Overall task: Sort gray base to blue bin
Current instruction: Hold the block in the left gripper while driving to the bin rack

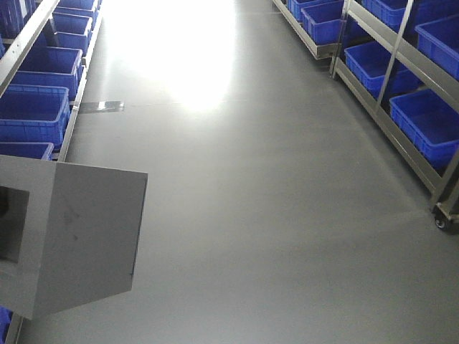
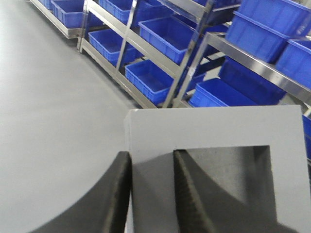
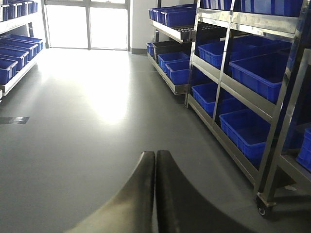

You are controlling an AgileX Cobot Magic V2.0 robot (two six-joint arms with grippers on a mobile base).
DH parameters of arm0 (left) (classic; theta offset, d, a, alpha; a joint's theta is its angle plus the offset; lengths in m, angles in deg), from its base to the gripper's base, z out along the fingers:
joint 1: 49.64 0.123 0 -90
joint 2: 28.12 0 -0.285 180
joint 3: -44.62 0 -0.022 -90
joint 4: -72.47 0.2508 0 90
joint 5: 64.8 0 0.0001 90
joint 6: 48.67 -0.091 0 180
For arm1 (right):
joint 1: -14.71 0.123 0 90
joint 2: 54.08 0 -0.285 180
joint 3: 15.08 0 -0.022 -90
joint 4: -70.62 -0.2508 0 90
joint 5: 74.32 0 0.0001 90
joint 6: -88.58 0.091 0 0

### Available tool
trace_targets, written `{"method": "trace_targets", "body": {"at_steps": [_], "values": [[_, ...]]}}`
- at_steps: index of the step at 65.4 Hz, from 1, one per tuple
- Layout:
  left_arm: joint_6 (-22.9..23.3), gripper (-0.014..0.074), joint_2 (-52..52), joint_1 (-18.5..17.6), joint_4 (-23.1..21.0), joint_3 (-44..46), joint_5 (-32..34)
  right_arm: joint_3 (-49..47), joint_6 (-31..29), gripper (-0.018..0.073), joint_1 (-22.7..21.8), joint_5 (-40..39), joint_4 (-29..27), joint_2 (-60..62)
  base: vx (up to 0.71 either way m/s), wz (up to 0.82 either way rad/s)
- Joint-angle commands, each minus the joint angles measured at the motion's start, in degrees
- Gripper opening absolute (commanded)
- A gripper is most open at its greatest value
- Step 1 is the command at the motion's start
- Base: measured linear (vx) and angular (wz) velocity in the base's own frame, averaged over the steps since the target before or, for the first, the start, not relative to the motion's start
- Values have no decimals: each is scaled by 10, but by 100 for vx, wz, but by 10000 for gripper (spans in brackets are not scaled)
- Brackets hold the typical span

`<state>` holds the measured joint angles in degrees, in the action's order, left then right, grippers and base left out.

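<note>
The left gripper point(image 2: 150, 156) clamps one wall of the gray base point(image 2: 214, 126), one finger inside its window, while the right gripper point(image 3: 155, 154) is closed on nothing.

The left hand point(image 2: 150, 155) has two matte black fingers point(image 2: 116, 199), broad at the root and curving to narrow tips; one inner face is ribbed. The right hand point(image 3: 155, 154) has like black fingers point(image 3: 175, 199), smooth and faintly glossy.
</note>
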<state>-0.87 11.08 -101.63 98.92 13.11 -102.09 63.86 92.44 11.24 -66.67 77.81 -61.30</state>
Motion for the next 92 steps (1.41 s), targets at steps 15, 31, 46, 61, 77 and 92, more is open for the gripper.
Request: {"method": "trace_targets", "body": {"at_steps": [15, 31, 46, 61, 77, 92], "values": [[4, 3, 2, -2, 15, 14, 52, 8, -3, -9, 0, -44, 5, 9, 43, 1], [4, 3, 2, -2, 16, 14, 52, 8, -3, -9, 0, -44, 5, 9, 46, -4], [4, 3, 2, -2, 16, 14, 52, 8, -3, -9, 0, -44, 5, 9, 45, -3], [4, 3, 2, -2, 16, 14, 52, 8, -3, -9, 0, -44, 5, 9, 46, 3], [4, 3, 2, -2, 16, 14, 52, 8, -3, -9, 0, -44, 5, 9, 48, 6], [4, 3, 2, -2, 16, 14, 52, 8, -3, -9, 0, -44, 5, 9, 50, 3]]}}
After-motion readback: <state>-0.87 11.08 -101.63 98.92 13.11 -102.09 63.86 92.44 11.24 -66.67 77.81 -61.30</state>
